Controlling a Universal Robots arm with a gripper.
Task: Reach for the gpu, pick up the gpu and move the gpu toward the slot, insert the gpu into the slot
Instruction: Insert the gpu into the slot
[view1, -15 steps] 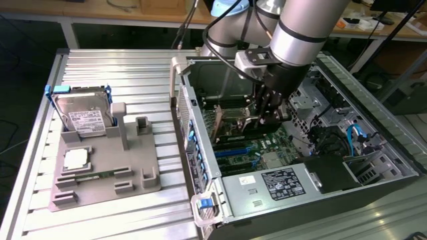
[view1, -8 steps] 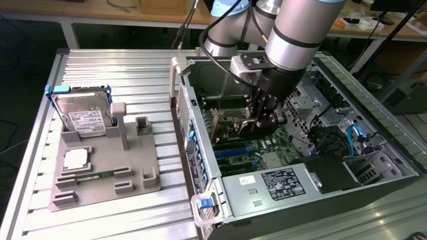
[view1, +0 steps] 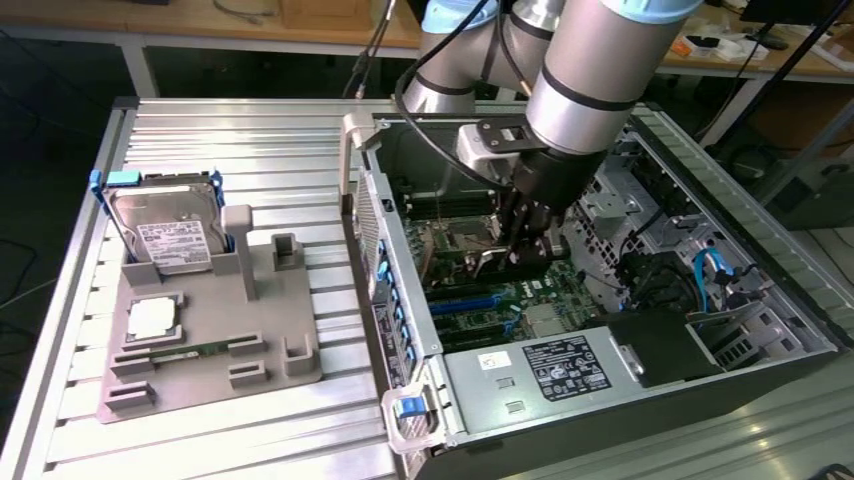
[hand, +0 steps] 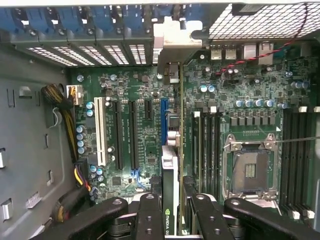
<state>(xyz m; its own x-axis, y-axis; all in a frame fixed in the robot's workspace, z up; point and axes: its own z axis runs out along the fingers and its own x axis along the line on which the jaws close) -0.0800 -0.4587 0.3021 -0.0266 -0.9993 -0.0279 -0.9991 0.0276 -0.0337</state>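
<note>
Wrist view: gpu (hand: 169, 172) is seen edge-on, clamped between the gripper (hand: 175, 205) fingers, which are closed narrowly onto it. Card is held over the green motherboard (hand: 135, 85), lined up along the blue slot (hand: 164, 115). Whether it is seated can't be told.

The graphics card (hand: 170, 200) stands on edge, seen as a thin dark strip with a green-and-white label. It lines up with the long, narrow blue slot (hand: 164, 120) on the green motherboard (hand: 125, 90) and covers one end. The rest of the slot is bare.
</note>
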